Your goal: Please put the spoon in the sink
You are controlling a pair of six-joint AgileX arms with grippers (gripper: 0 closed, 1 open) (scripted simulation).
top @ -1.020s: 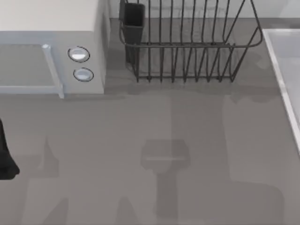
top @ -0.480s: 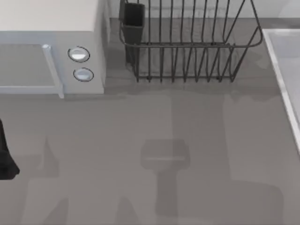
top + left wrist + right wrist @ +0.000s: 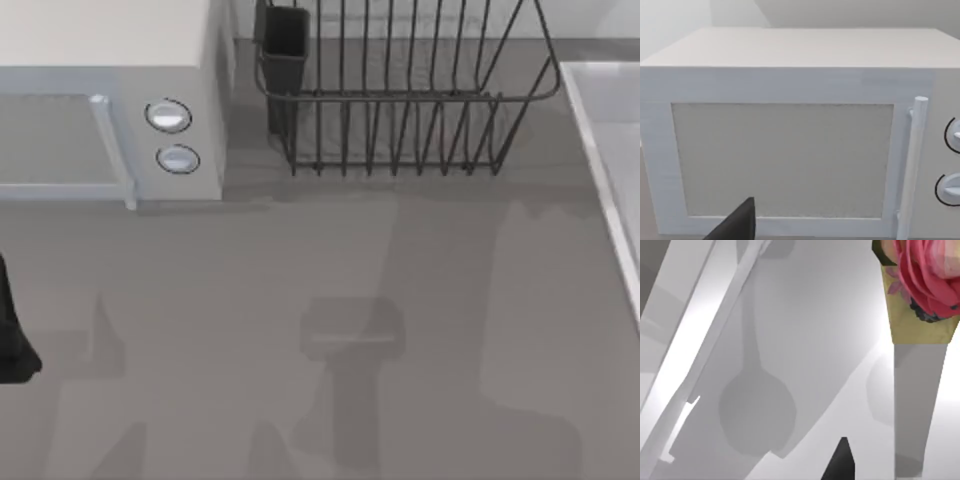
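Top view gives us the bench (image 3: 300,300), the microwave (image 3: 110,100) upper left, the dish rack (image 3: 400,90) top centre, and the sink (image 3: 610,150) rim at the right edge. Our left claw (image 3: 12,330) sits parked at the left edge; we cannot tell its opening. Right wrist view adds the basin and the spoon (image 3: 925,285), red and yellowish, upper right of frame, seemingly held above the sink. We'd lower before releasing. Right claw's state: cannot tell.

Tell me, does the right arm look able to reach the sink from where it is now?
Probably yes. Its wrist camera looks closely onto the sink's bare basin, with the spoon near the camera and a spoon-shaped shadow on the basin; nothing seems to stand between.
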